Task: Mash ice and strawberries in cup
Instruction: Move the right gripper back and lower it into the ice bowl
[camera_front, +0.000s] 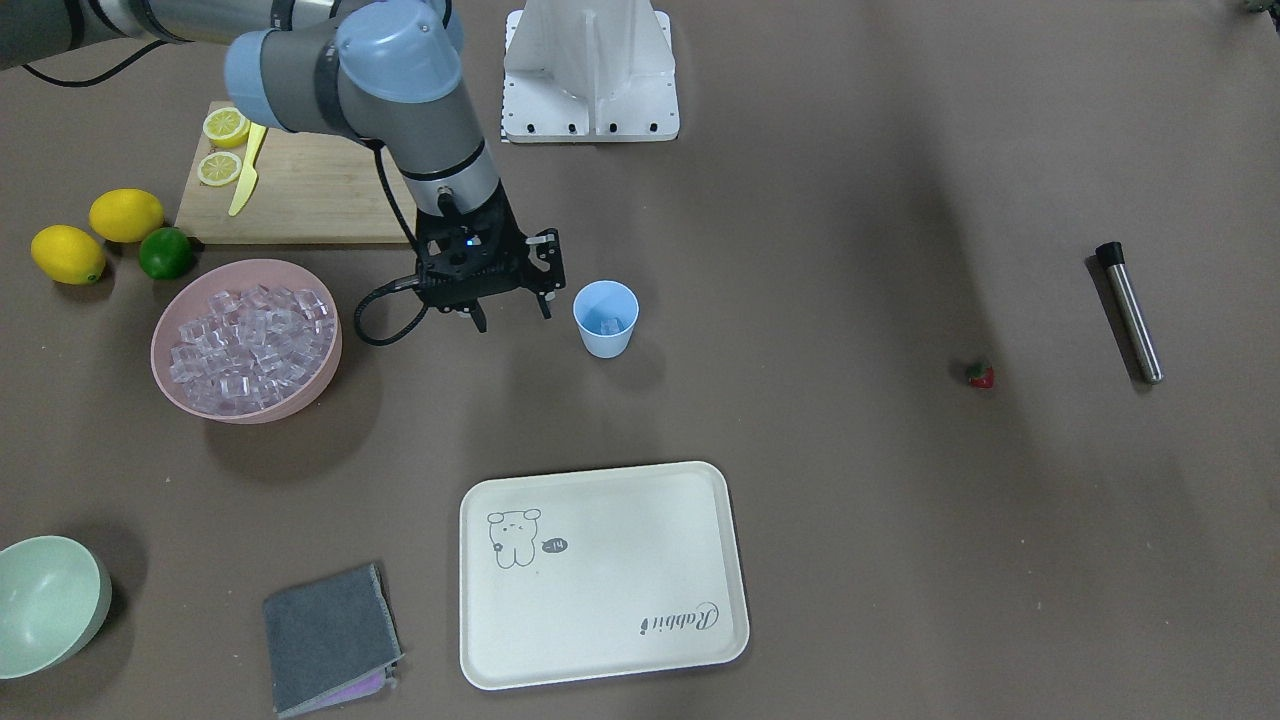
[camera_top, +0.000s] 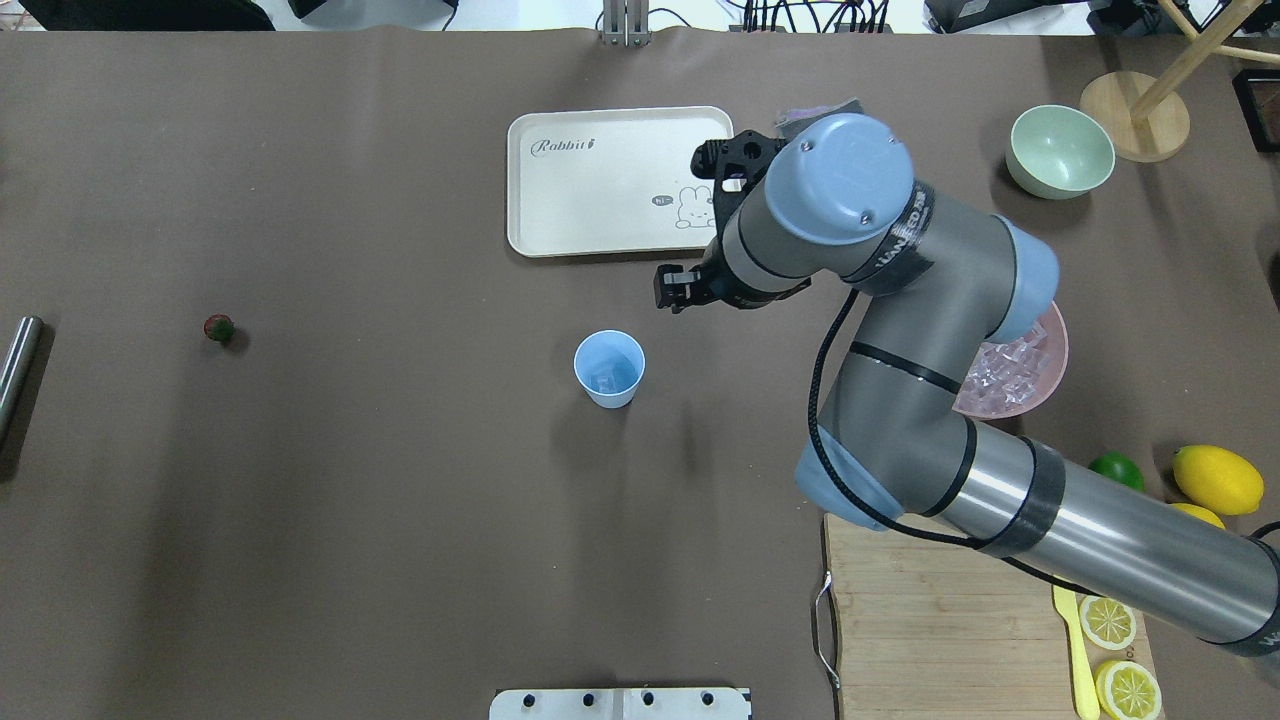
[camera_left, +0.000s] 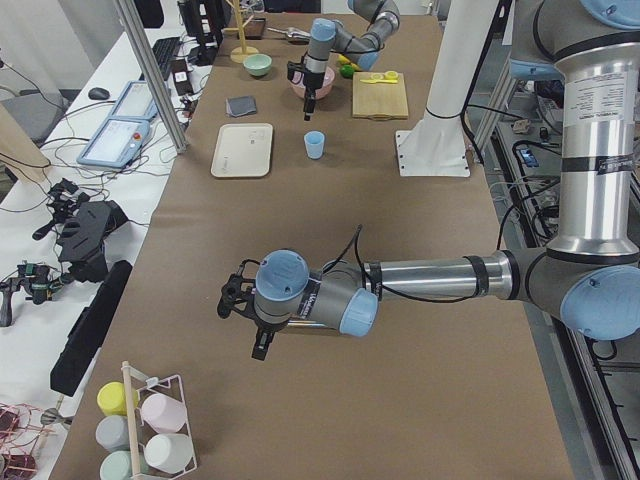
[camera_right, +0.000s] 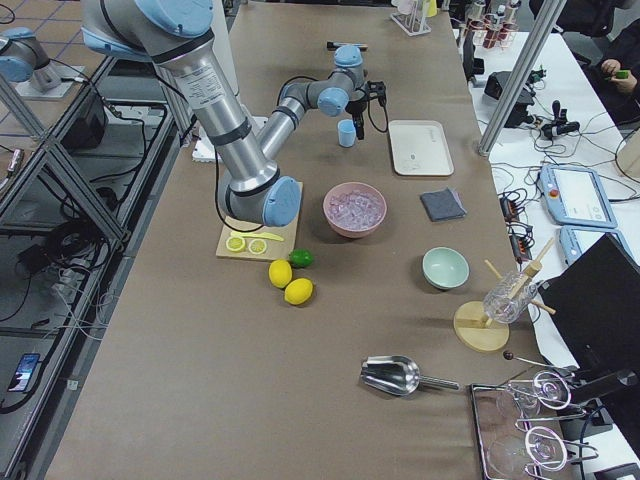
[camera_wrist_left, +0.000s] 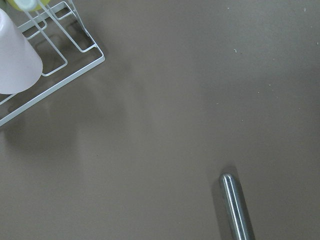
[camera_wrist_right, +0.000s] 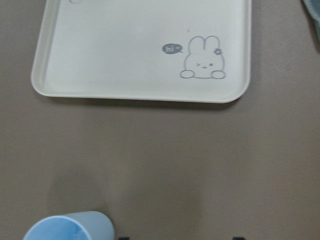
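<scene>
The light-blue cup (camera_front: 606, 318) stands upright mid-table with an ice cube (camera_front: 611, 325) in it; it also shows in the overhead view (camera_top: 609, 368). More ice (camera_front: 250, 345) fills the pink bowl (camera_front: 172, 318). My right gripper (camera_front: 513, 315) is open and empty, hanging between the pink bowl and the cup, just beside the cup. The tiny strawberry (camera_front: 981, 375) lies alone on the table far from the cup, near a steel muddler (camera_front: 1130, 312). My left gripper (camera_left: 240, 325) hovers near the muddler's end (camera_wrist_left: 235, 205); it is open.
A cream tray (camera_front: 600, 575) lies beyond the cup. A cutting board (camera_front: 300, 190) holds lemon halves and a yellow knife; two lemons and a lime (camera_front: 165, 252) sit beside it. A pale-green bowl (camera_front: 45, 605), a grey cloth (camera_front: 330, 638) and a cup rack (camera_wrist_left: 50, 60) stand at the edges.
</scene>
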